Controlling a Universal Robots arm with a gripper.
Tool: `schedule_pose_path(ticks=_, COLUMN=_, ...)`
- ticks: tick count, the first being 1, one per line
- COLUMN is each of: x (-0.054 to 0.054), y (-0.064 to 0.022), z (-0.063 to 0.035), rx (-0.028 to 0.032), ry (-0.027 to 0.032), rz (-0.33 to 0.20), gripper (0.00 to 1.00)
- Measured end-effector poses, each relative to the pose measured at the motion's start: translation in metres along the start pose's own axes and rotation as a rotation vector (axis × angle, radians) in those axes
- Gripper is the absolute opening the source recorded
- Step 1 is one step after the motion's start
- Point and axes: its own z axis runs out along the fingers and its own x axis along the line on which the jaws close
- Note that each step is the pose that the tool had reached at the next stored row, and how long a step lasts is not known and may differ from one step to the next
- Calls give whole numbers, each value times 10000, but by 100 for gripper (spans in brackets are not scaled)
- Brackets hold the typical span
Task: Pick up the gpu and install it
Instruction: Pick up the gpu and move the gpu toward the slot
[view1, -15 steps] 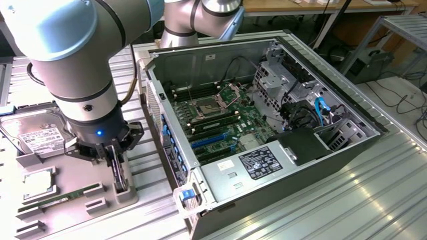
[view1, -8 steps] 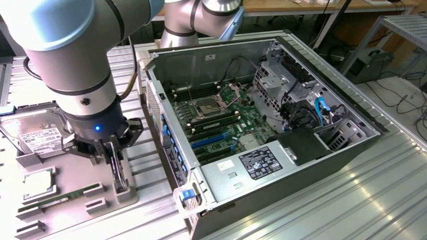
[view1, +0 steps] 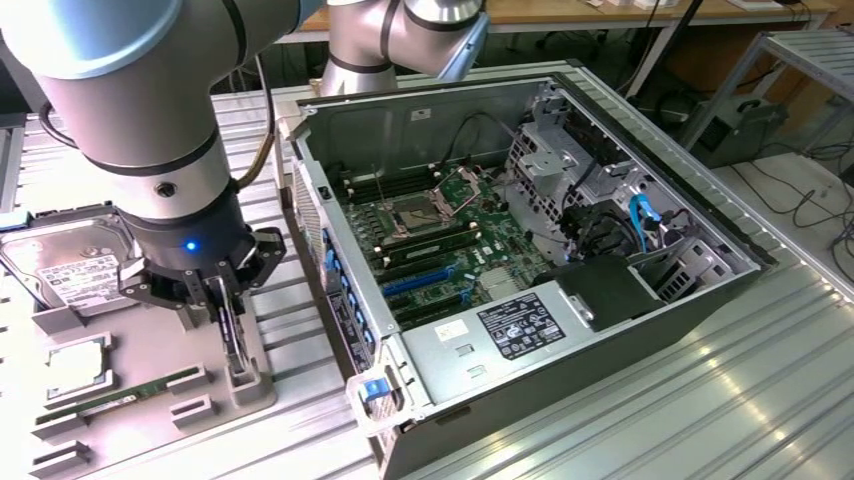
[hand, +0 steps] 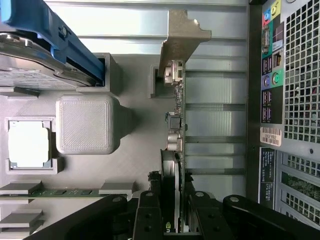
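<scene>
Gripper (hand: 172, 200) pinches the gpu (hand: 177, 125) along one long edge. The card stands on edge in its slot on the grey tray (hand: 135, 155), beside the open case (view1: 694, 290). Pick-up step, nothing installed. Leaving the slot likely calls for a straight pull.

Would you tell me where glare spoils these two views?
Exterior view: bright streaks glare off the ribbed table. Wrist view: the processor in its tray is washed out white, while the gpu is evenly lit.
</scene>
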Motion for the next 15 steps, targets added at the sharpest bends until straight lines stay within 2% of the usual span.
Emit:
schedule_pose_path(ticks=6, x=0, y=0, z=-14, rx=1, ry=4, rz=0, gripper=27)
schedule_pose_path(ticks=15, x=-3, y=5, z=-142, rx=-48, ry=1, rz=1, gripper=27)
